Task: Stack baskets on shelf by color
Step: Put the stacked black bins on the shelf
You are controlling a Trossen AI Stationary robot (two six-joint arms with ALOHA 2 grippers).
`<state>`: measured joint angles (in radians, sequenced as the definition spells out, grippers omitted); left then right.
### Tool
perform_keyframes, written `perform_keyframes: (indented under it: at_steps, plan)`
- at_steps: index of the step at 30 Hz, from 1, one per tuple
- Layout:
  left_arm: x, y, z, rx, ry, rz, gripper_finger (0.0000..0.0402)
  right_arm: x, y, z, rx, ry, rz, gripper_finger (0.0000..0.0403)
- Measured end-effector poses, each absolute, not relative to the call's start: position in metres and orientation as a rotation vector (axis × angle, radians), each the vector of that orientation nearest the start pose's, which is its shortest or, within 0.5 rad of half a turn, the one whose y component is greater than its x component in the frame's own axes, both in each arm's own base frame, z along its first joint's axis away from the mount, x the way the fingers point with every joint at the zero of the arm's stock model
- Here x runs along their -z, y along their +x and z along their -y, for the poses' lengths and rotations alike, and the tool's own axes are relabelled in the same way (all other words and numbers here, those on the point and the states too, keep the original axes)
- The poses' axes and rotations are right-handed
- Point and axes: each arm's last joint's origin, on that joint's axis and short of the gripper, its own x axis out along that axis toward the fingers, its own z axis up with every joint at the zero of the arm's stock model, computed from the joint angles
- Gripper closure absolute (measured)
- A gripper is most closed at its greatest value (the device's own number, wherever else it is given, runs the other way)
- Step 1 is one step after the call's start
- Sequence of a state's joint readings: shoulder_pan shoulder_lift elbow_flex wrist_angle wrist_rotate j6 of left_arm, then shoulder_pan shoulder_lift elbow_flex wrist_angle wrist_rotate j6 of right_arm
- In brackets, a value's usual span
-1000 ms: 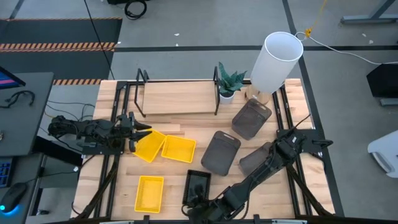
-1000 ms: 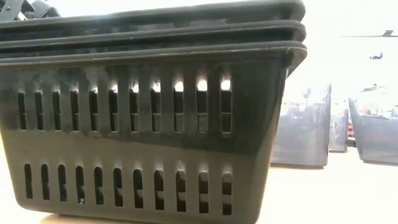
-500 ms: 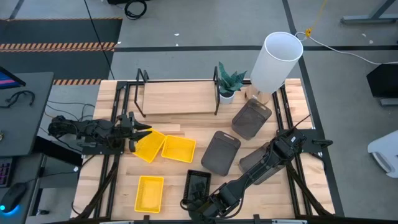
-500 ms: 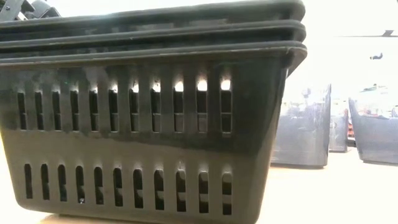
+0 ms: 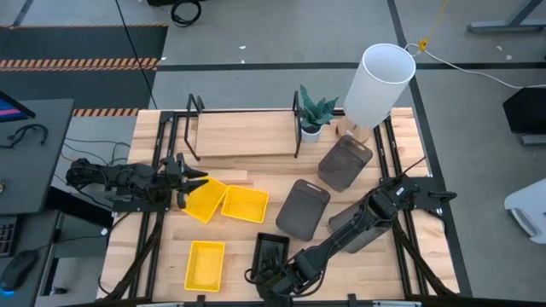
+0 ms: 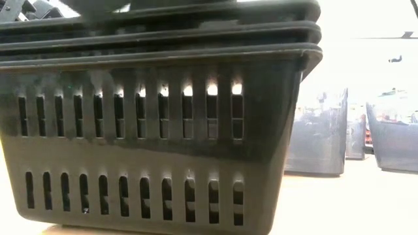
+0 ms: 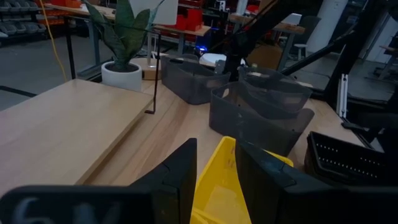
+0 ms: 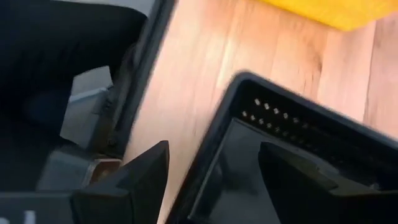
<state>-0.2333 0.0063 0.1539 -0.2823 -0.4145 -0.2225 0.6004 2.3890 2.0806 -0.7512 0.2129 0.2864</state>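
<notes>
In the high view my left gripper sits at the left side of the table, part open above a yellow basket. Two more yellow baskets lie flat nearby. My right gripper hovers open at the near edge over the black mesh baskets, which the low view shows nested as a stack. In the right wrist view its fingers straddle the stack's rim. Dark grey baskets rest on the table. The shelf stands at the far side. My left gripper holds nothing, its fingers apart above the yellow basket, reaching level from the table's left.
A white cylinder and a small potted plant stand at the shelf's right end. A third dark grey basket lies partly under the right arm. Bare wood shows between the shelf and the yellow baskets.
My right gripper has come down over the black basket stack; a dark blur of it now shows above the stack in the low view. The left gripper and the yellow basket below it have kept still.
</notes>
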Motion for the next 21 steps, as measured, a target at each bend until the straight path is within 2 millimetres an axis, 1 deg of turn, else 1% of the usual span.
perform_keyframes:
  at_steps: [3, 11, 14, 21]
  plan:
    - [-0.188, 0.083, 0.008, -0.195, -0.179, -0.107, 0.0285, -0.182, 0.426, -0.282, -0.196, -0.154, -1.021, 0.0158]
    - [-0.188, 0.083, 0.008, -0.194, -0.179, -0.107, 0.0285, -0.163, 0.424, -0.278, -0.195, -0.123, -1.058, 0.0172]
    - [-0.188, 0.083, 0.008, -0.194, -0.179, -0.107, 0.0285, -0.16, 0.424, -0.275, -0.182, -0.113, -1.07, 0.0178]
    - [-0.188, 0.083, 0.008, -0.194, -0.178, -0.107, 0.0285, -0.16, 0.426, -0.271, -0.173, -0.107, -1.069, 0.0221]
